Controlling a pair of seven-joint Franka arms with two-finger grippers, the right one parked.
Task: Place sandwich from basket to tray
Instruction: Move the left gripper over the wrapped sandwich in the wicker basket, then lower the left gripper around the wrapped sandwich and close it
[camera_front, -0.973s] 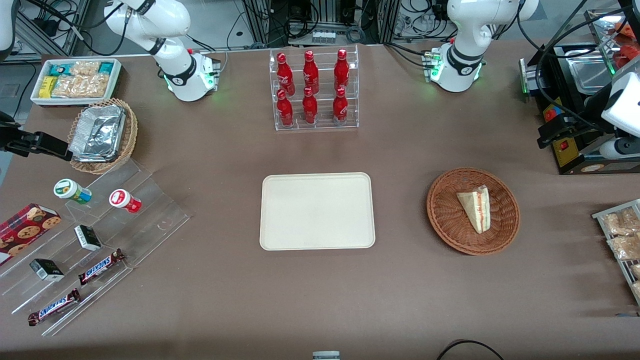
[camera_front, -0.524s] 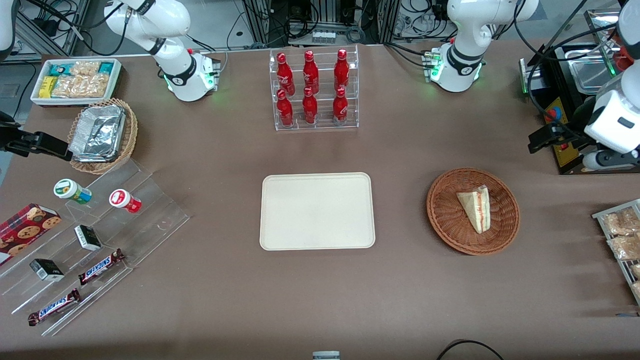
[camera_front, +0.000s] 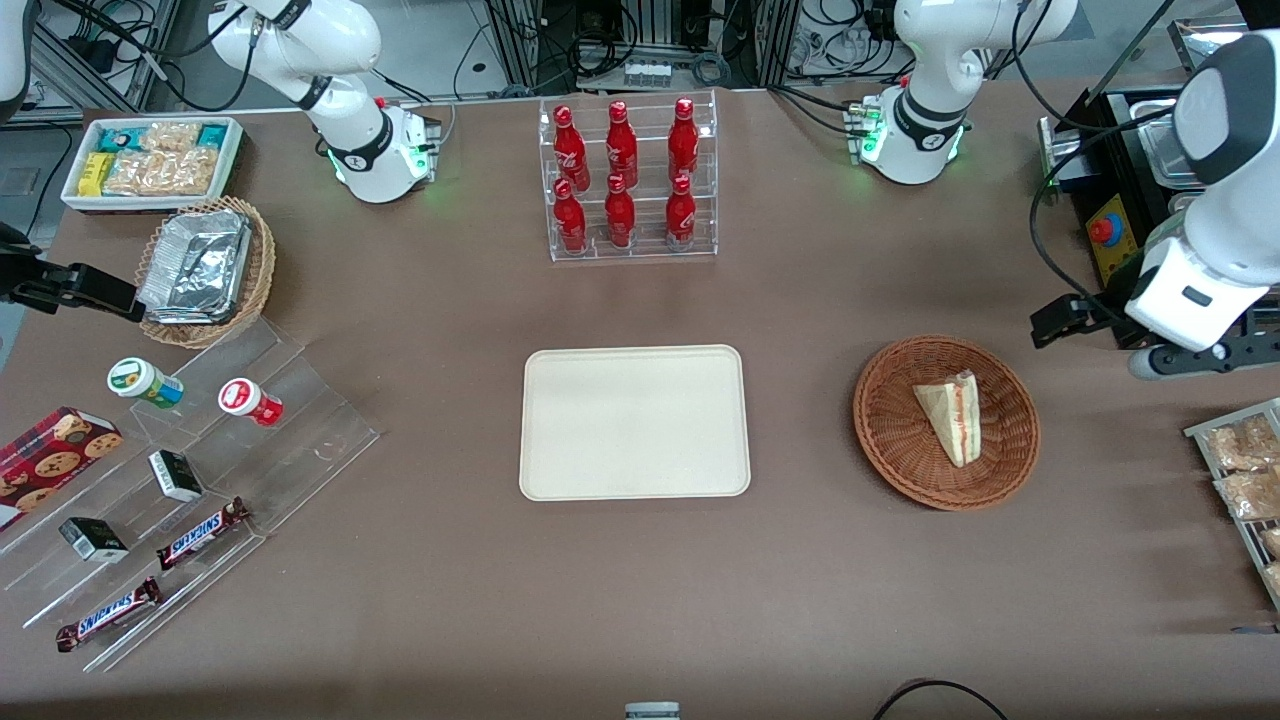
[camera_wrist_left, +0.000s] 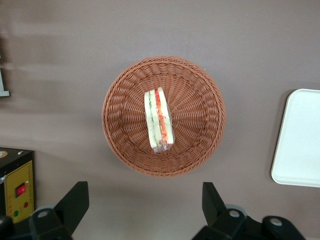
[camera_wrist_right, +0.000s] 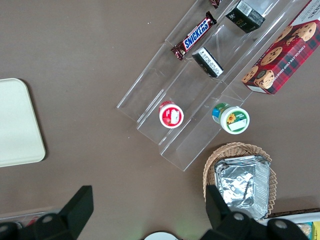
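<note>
The sandwich (camera_front: 950, 418) is a pale bread wedge with red and green filling on its edge. It lies in the round reddish-brown wicker basket (camera_front: 880, 440). The cream tray (camera_front: 634, 421) lies flat beside the basket, toward the parked arm's end, with nothing on it. My left gripper (camera_front: 1195, 355) hangs above the table beside the basket, toward the working arm's end and a little farther from the front camera. In the left wrist view the gripper (camera_wrist_left: 144, 190) is open and empty, with the basket (camera_wrist_left: 200, 100), the sandwich (camera_wrist_left: 159, 125) and a part of the tray (camera_wrist_left: 300, 140) below it.
A clear rack of red bottles (camera_front: 632, 180) stands at the back middle. A black box with a red button (camera_front: 1110, 240) and a rack of bagged snacks (camera_front: 1240, 470) sit at the working arm's end. An acrylic stand with snacks (camera_front: 190, 470) and a foil-filled basket (camera_front: 205, 270) are at the parked arm's end.
The left arm has swung from the table's edge in toward the basket and nearer to the front camera. The sandwich, basket and tray have not moved.
</note>
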